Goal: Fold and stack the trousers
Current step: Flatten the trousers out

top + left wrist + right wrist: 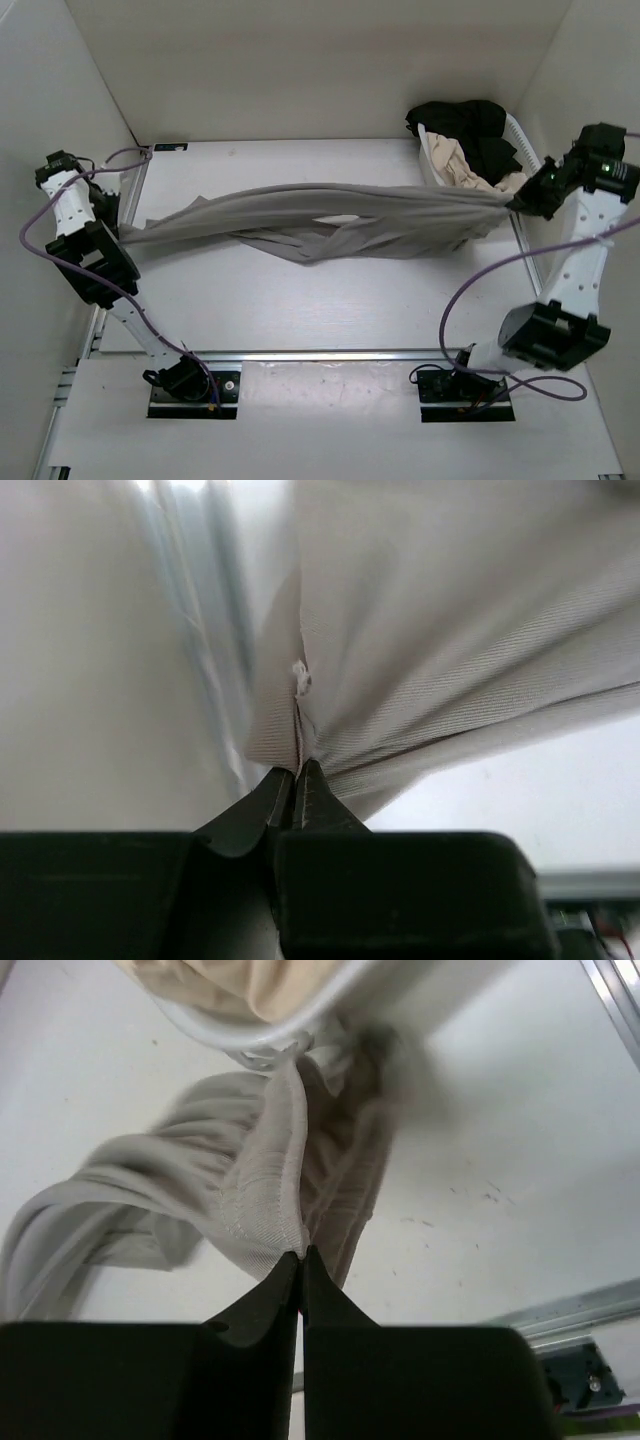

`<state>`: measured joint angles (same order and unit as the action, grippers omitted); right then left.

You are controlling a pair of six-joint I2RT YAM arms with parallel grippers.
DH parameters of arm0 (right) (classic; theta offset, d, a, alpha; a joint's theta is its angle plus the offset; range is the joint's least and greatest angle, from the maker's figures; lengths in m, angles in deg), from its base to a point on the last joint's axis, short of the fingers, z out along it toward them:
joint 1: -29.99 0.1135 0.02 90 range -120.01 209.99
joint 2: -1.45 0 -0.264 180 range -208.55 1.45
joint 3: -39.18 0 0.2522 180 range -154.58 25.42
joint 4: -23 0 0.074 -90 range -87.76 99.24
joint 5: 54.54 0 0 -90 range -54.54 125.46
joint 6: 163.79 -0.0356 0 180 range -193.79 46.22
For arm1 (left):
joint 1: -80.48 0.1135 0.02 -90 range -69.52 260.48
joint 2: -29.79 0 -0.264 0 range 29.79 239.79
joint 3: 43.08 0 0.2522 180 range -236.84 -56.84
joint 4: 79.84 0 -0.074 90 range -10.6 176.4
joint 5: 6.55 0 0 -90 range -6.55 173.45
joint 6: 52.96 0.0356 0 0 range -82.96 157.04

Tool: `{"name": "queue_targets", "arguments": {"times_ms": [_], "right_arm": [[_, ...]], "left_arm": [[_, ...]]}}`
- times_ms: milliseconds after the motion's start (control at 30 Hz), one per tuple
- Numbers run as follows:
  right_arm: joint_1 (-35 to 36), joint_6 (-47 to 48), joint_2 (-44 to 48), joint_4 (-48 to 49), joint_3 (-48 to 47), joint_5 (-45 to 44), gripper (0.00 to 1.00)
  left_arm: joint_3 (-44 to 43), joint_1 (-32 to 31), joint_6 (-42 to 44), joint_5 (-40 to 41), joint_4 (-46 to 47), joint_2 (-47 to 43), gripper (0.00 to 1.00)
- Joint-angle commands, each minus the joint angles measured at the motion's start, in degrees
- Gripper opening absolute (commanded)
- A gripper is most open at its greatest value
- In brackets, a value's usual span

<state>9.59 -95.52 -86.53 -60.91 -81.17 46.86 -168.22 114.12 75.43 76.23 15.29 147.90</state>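
"Long plain grey-taupe trousers (330, 215) of soft thin fabric hang strung between the two arms, their middle sagging in folds onto the white bench (300, 320). Held fast?"

"At both ends. The left fingers (305, 780) are clenched on a bunched edge. The right fingers (296, 1270) pinch a gathered end, with the white basket rim (250, 1035) just beyond them. Light, limp cloth, I'd judge. It will droop and slide, so grip at seams or corners."

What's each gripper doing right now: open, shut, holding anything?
Left gripper: closed, fingers pinching one end of the trousers.
Right gripper: closed, fingers pinching the other end of the trousers.
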Motion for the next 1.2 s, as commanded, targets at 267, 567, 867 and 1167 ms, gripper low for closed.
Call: {"name": "queue_targets", "arguments": {"times_ms": [267, 567, 867, 1167], "right_arm": [[-5.1, 1.1, 25.5, -4.1, 36.3, -13.6, 0.00], [-5.1, -1.4, 31.0, 1.0, 55.7, -9.9, 0.00], [-5.1, -2.1, 30.4, 3.6, 58.0, -10.6, 0.00], [-5.1, -1.0, 27.9, 4.8, 58.0, -8.3, 0.00]], "left_arm": [[18.8, 6.7, 7.3, 6.9, -1.7, -8.5, 0.14], [35.2, 7.7, 10.0, 9.0, 7.2, -14.7, 0.14], [39.5, 8.3, 11.4, 9.2, 9.1, -15.3, 0.92], [23.5, -0.3, 1.5, -3.2, 13.3, -13.1, 0.94]]}}
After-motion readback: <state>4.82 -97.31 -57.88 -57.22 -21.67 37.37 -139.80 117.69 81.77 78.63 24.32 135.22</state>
